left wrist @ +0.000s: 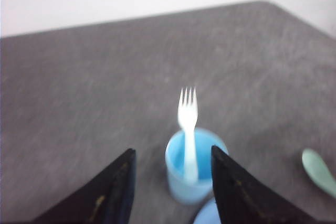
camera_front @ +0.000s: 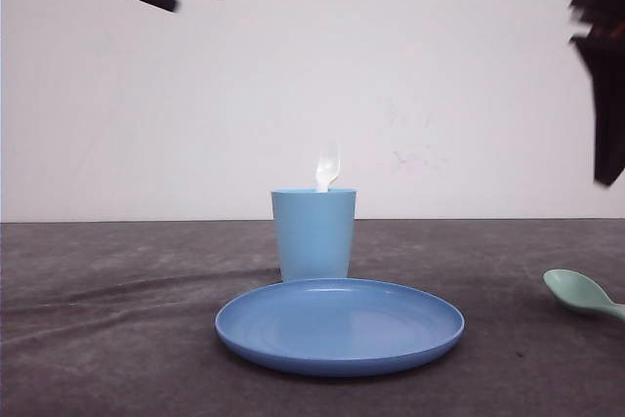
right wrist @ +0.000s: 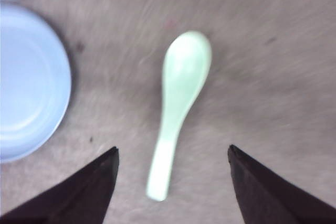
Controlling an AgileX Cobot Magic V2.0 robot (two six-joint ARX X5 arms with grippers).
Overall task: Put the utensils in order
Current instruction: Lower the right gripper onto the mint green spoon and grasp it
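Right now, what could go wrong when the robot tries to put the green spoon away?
The spoon lies flat on the table, so the open right gripper might slip off its thin handle. The cup already holds the fork leaning upright, so dropping the spoon in could bump it. The plate sits just in front of the cup, making reaching in trickier.

On the grey desk (camera_front: 107, 339) there are 2 utensils, namely 1 white fork (left wrist: 187, 129) and 1 mint-green spoon (right wrist: 176, 106), plus 1 light blue cup (camera_front: 313, 234) and 1 blue round plate (camera_front: 339, 325), with 2 dark pincers above, 1 left pincer (left wrist: 170, 184) and 1 right pincer (right wrist: 172, 182).
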